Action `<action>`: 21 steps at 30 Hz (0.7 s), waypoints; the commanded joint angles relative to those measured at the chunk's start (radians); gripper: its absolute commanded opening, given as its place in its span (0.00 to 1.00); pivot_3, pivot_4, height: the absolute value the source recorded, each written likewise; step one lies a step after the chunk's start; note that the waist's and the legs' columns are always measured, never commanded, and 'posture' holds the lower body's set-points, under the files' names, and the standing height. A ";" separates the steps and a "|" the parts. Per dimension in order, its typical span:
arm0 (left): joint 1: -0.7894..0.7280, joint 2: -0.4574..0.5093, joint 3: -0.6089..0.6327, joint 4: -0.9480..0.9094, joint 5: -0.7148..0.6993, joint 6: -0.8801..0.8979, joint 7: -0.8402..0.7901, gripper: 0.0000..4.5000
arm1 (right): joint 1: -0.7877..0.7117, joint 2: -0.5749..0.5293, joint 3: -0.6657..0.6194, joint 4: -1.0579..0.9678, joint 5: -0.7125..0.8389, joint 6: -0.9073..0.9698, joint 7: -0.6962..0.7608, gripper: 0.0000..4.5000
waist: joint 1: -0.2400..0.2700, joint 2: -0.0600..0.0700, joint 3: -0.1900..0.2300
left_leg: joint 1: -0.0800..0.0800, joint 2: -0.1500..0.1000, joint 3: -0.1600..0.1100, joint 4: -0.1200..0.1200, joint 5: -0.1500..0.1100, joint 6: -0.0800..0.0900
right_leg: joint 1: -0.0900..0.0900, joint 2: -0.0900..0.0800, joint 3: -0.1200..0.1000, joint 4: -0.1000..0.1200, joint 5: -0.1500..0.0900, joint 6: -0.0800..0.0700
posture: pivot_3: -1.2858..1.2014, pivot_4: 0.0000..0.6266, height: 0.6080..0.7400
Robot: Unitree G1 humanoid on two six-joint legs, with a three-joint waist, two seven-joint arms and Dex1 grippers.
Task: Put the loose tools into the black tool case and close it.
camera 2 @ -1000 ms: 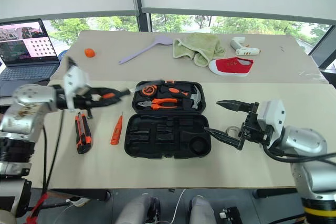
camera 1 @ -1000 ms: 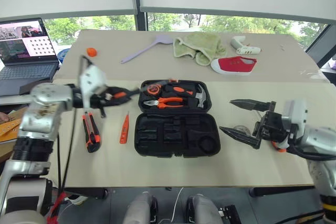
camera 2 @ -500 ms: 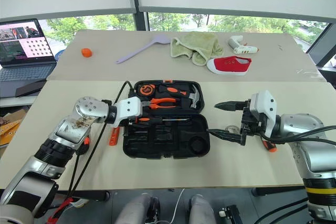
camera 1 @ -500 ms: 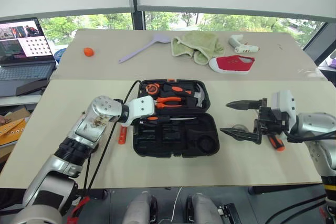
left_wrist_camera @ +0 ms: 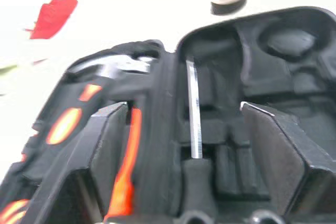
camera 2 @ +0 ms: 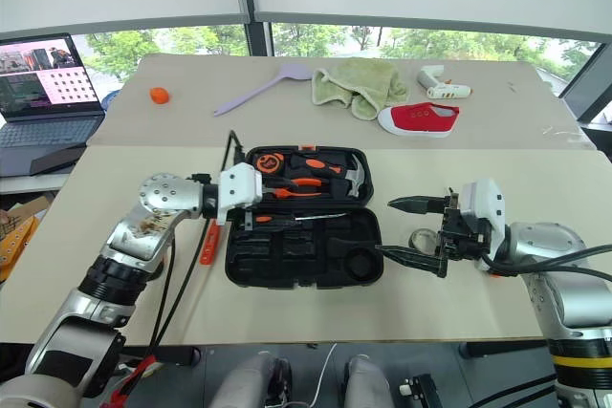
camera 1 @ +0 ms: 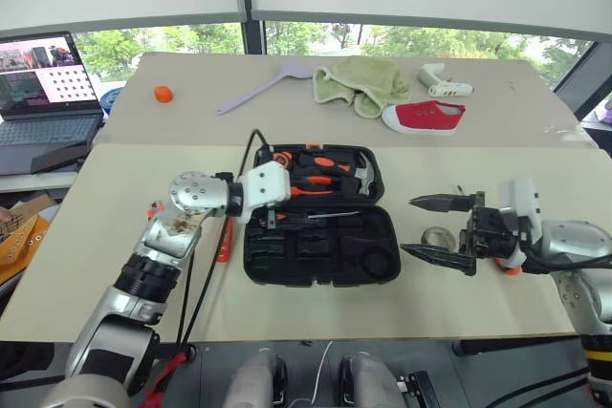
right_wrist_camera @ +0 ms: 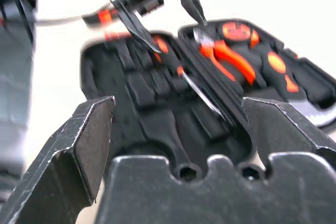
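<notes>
In the centre of the head views we see the black tool case [camera 1: 321, 220] lying open on the pale table [camera 1: 115, 236], its far half full of orange-handled tools, its near half mostly bare moulded slots.

Our left arm reaches in from the lower left, elbow bent, forearm rising toward the case. The left gripper [camera 1: 271, 219] points rightward over the case's upper-left corner, aimed slightly down. In the left wrist view its two fingers [left_wrist_camera: 107, 145] stand apart, one on each side of a screwdriver [left_wrist_camera: 194, 129] that lies in a slot of the near half. We cannot tell whether the fingers touch the handle; it runs out of that frame at the lower edge.

Our right arm comes in from the right edge, forearm about level. The right gripper [camera 1: 440, 232] points left toward the case's right side, jaws spread wide with nothing between them. Just behind its fingers, at centre right, sits the small grey tape roll [camera 1: 438, 236], partly covered by them.

Left of the case, the slim orange tester pen [camera 1: 226, 241] lies on the table, half hidden under the left forearm. A speck of orange and black [camera 1: 151, 209] shows past the left elbow; we cannot make out what it is. Another bit of orange [camera 1: 508, 269] peeks from under the right wrist, also too covered to name.
</notes>
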 commanded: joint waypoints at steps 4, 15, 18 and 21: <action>0.025 -0.048 -0.001 0.084 0.029 -0.010 0.071 0.20 | -0.007 0.009 -0.049 -0.026 0.026 0.009 -0.015 1.00 | 0.006 0.000 0.000 | 0.000 0.000 0.000 0.000 -0.001 0.001 | 0.000 0.000 0.000 0.000 0.000 0.000 | 0.52 0.24 1.00; 0.054 -0.092 -0.114 0.147 0.135 0.005 0.075 0.01 | 0.033 0.032 -0.084 -0.021 0.019 0.009 -0.044 1.00 | 0.014 0.000 0.000 | 0.000 -0.001 0.000 0.000 -0.001 0.002 | 0.001 0.000 0.000 -0.001 0.001 0.001 | 0.52 0.24 1.00; 0.055 -0.083 -0.138 0.152 0.157 0.056 0.060 0.01 | 0.047 0.036 -0.087 -0.007 0.003 0.009 -0.064 1.00 | 0.019 0.002 -0.001 | 0.002 -0.001 0.000 0.000 -0.001 0.002 | 0.003 -0.001 0.000 -0.001 0.001 0.001 | 0.52 0.24 1.00; 0.064 -0.088 -0.116 0.137 0.137 0.047 0.075 0.01 | 0.062 0.041 -0.094 0.005 -0.014 -0.002 -0.087 1.00 | 0.021 0.003 -0.002 | 0.005 -0.001 0.000 0.000 -0.002 0.004 | 0.007 -0.001 0.000 -0.001 0.001 0.001 | 0.52 0.24 1.00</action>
